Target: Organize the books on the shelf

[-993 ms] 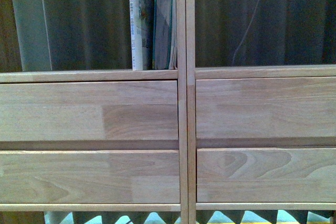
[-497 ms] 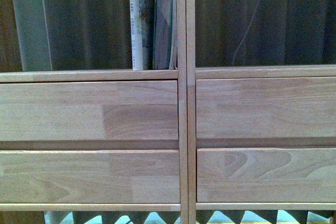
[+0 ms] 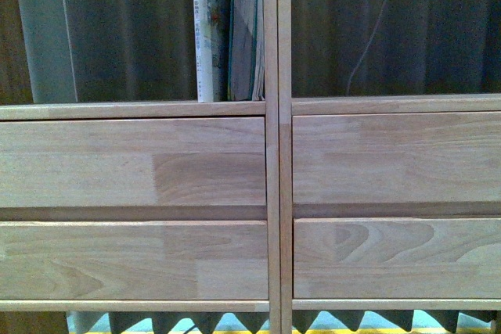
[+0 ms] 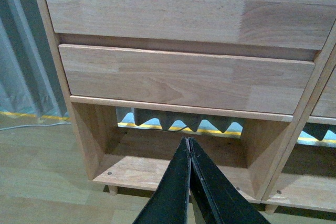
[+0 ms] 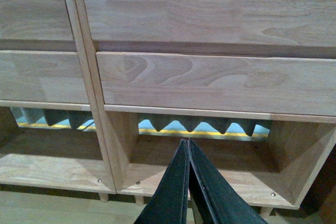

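The light wooden shelf (image 3: 272, 162) fills the front view with four plain drawer fronts. In its upper left compartment stand the books: one with a white spine (image 3: 205, 37) and others with teal-blue edges (image 3: 249, 33), upright against the central divider. Neither gripper shows in the front view. My left gripper (image 4: 188, 141) is shut and empty, pointing at the shelf's open bottom left compartment (image 4: 157, 166). My right gripper (image 5: 187, 142) is shut and empty, in front of the bottom right compartment (image 5: 220, 171).
A dark curtain (image 3: 391, 21) hangs behind the backless compartments, with a thin cable (image 3: 374, 29) on it. Grey foam wedges (image 5: 210, 125) and a yellow stripe show behind the bottom compartments. Wooden floor (image 4: 42, 177) lies before the shelf's short legs.
The front view has shifted slightly, the shelf sitting a little lower-to-higher in frame by a few pixels. The books have not moved.
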Controlling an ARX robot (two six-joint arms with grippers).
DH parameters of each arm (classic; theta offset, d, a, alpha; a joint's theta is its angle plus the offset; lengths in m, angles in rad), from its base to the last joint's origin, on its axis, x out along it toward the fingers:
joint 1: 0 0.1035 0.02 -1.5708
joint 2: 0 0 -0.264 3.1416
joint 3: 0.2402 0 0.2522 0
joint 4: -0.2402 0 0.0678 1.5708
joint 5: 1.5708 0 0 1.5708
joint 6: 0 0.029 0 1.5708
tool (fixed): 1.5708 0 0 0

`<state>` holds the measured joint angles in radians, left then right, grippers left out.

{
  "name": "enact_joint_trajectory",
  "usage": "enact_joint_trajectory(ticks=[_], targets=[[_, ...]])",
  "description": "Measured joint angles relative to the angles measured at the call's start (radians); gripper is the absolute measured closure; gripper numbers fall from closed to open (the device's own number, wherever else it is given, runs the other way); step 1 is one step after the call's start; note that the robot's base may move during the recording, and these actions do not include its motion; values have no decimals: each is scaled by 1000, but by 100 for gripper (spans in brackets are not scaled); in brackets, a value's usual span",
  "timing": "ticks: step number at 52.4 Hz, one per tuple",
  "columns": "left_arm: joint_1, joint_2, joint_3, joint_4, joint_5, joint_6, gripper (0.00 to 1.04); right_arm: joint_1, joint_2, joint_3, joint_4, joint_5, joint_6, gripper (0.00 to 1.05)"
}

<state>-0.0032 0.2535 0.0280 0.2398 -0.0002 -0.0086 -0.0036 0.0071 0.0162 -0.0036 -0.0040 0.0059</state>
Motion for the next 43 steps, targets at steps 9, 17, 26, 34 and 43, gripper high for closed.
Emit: enact_joint_trajectory(ticks=[9,17,26,34,43], targets=[[0,-45,-16,-30,0,1,102,0,-1,0,0,1,0,102],[0,-130,-16,-138,0,1,102,0,-1,0,0,0,-2,98],[0,-242,-16,-236,0,1,75,0,-1,0,0,0,-2,68],[0,-246,-16,-238,0,1,46,0,-2,0,0,1,-2,41],[0,-246,-16,-238,0,1,18,0,-2,0,0,1,-2,14]])
